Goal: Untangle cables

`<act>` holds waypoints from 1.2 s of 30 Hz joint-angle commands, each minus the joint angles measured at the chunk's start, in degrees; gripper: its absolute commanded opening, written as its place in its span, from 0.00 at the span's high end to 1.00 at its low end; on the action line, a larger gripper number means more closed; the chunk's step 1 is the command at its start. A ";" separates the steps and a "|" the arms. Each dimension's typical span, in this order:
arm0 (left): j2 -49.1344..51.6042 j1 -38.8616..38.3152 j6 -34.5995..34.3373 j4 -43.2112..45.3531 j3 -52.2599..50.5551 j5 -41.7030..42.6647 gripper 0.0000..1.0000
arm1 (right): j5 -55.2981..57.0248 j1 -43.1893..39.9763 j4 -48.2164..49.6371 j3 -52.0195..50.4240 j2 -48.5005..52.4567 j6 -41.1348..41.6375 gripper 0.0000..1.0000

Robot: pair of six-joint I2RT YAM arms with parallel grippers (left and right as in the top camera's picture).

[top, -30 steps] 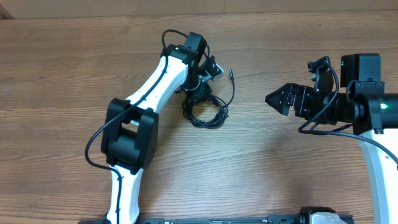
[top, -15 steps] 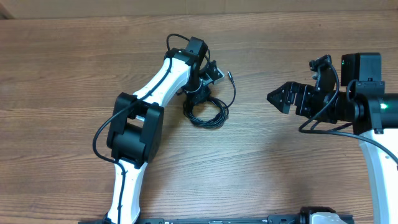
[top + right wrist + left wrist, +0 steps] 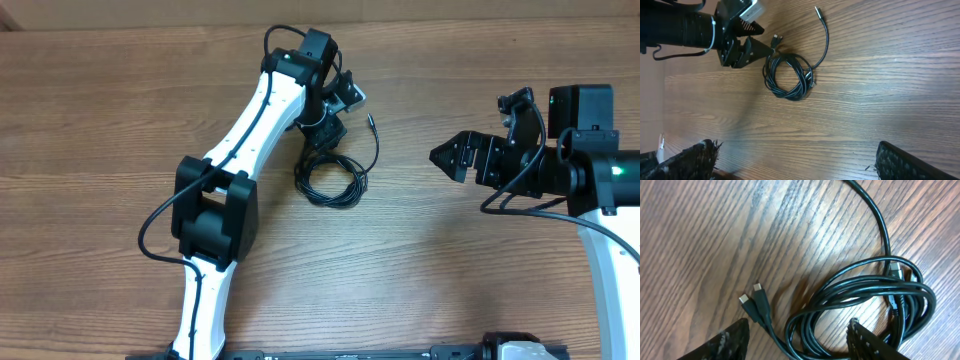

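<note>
The cables lie as one loose coil of thin black cords on the wooden table, with one free end running up to a small plug. My left gripper hovers at the coil's upper left edge. In the left wrist view the coil and two small plug ends lie just ahead of the left gripper, whose jaws stand apart with cords passing between them, unpinched. My right gripper is open and empty, well to the right of the coil. The right wrist view shows the coil from afar.
The wooden table carries only the cables. The right arm's camera block and its thick black wire sit at the right edge. The left arm's elbow rests low at centre left.
The left gripper's jaws narrowed, then spread wider again. The left wrist pulled back a little toward the far edge, off the coil. The coil and the right arm stayed put.
</note>
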 commanded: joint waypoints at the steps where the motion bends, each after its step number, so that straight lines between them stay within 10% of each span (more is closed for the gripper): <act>1: -0.59 -0.26 3.98 -0.15 -2.71 1.57 0.44 | 0.17 -0.22 0.15 1.33 -0.44 -0.39 0.00; 36: 3.04 3.26 2.75 10.03 -9.40 10.27 0.67 | 0.17 -0.22 0.11 1.33 -0.44 -0.20 0.00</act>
